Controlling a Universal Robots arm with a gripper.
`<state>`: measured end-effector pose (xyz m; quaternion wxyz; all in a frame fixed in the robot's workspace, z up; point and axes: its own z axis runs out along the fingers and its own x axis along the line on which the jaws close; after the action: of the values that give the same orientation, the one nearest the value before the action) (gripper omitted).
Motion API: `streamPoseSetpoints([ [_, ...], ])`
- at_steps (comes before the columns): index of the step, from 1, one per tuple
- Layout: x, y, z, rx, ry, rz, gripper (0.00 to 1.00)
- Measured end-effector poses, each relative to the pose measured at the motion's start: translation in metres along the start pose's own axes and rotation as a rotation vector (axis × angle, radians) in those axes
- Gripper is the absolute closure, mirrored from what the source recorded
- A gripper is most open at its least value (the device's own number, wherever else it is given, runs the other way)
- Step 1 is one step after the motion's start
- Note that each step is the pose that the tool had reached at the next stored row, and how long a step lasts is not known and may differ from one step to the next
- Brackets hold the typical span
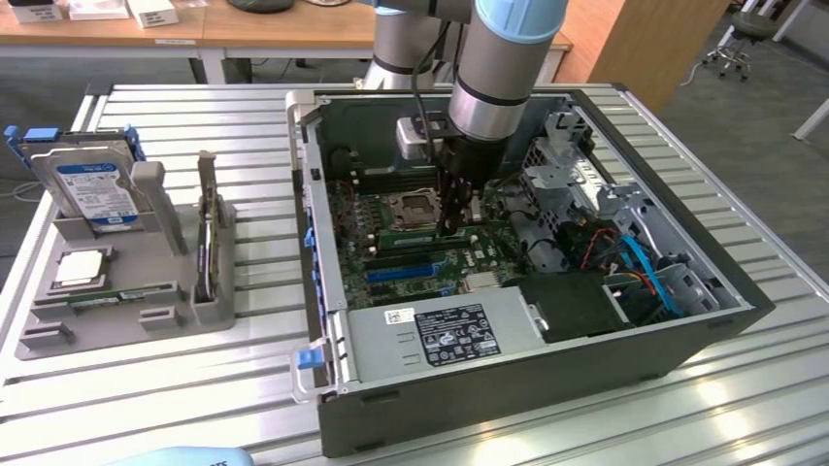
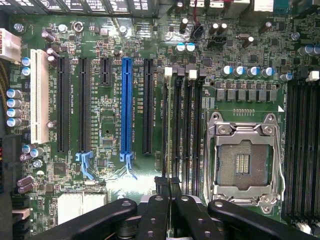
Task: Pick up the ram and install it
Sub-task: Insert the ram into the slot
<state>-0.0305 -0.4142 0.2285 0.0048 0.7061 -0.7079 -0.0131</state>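
Claw [image 1: 456, 225] is down inside the open PC case [image 1: 518, 388], over the motherboard [image 1: 414, 257] beside the CPU socket [image 1: 408, 209]. Wrist view: the fingers [image 2: 155, 220] are drawn together at the end of the memory slots [image 2: 182, 130], and a thin edge-on strip, the ram [image 2: 165, 130], sits in the slot line next to the socket; can't tell whether the claw is actually pinching it. Exterior view hides that contact behind the arm. Exterior view's left: grey holder tray [image 1: 130, 291] on the bench [image 1: 194, 408] with a hard drive [image 1: 93, 189] upright in it. Tight room: drive cage and cables crowd the right side.
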Motion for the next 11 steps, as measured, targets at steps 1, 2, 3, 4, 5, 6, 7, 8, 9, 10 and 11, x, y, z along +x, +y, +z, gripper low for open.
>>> streamPoseSetpoints([
  [1, 0.0, 0.0, 0.0, 0.0, 0.0, 0.0, 0.88],
  [2, 0.0, 0.0, 0.0, 0.0, 0.0002, 0.0, 0.88],
  [3, 0.0, 0.0, 0.0003, -0.0001, 0.0001, -0.001, 0.88],
  [4, 0.0, 0.0, 0.0005, 0.0, 0.0, -0.001, 0.88],
  [5, 0.0, 0.0, 0.0006, 0.0001, 0.0001, -0.001, 0.88],
  [6, 0.0, 0.0, 0.0007, 0.0002, 0.0001, -0.001, 0.88],
  [7, 0.0, 0.0, 0.0008, 0.0002, 0.0001, -0.001, 0.88],
  [8, 0.0, 0.0, 0.0008, 0.0002, 0.0001, -0.001, 0.88],
  [9, 0.0, 0.0, 0.001, 0.0003, 0.0, -0.001, 0.88],
  [10, 0.0, -0.0001, 0.0014, 0.0005, -0.0001, -0.002, 0.88],
  [11, 0.0, -0.0001, 0.0017, 0.0007, -0.0002, -0.002, 0.88],
])
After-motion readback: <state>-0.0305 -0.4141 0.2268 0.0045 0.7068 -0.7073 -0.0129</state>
